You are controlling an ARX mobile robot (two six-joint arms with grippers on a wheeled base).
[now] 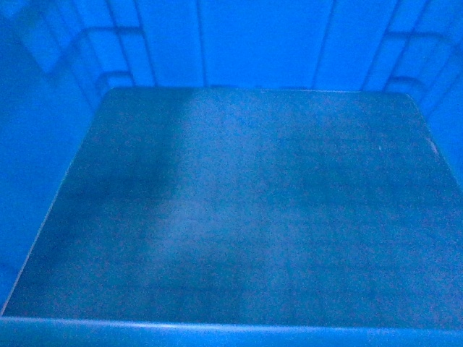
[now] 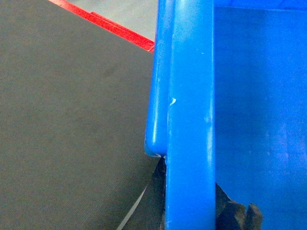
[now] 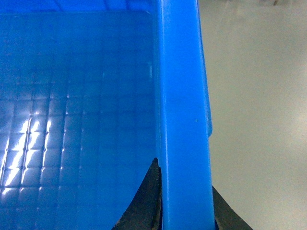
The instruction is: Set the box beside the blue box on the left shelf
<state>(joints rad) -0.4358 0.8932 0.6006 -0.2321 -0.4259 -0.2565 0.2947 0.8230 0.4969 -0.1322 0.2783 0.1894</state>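
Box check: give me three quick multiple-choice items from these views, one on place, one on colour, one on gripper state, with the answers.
1. Where does the right gripper sit on the box?
A. On the floor of it
B. Astride its side rim
C. Clear of it

2. What colour is the strip on the ground beyond the box in the left wrist view?
A. Red
B. Yellow
C. Green

3. What is inside the box in the head view?
A. A smaller carton
B. Loose parts
C. Nothing, only its bare floor

Answers:
1. B: dark fingers show on both sides of the rim, one inside, one outside.
2. A: a bright red band crosses the upper left of that view.
3. C: the floor shows only its grid pattern.

The left gripper likewise sits on the opposite rim.
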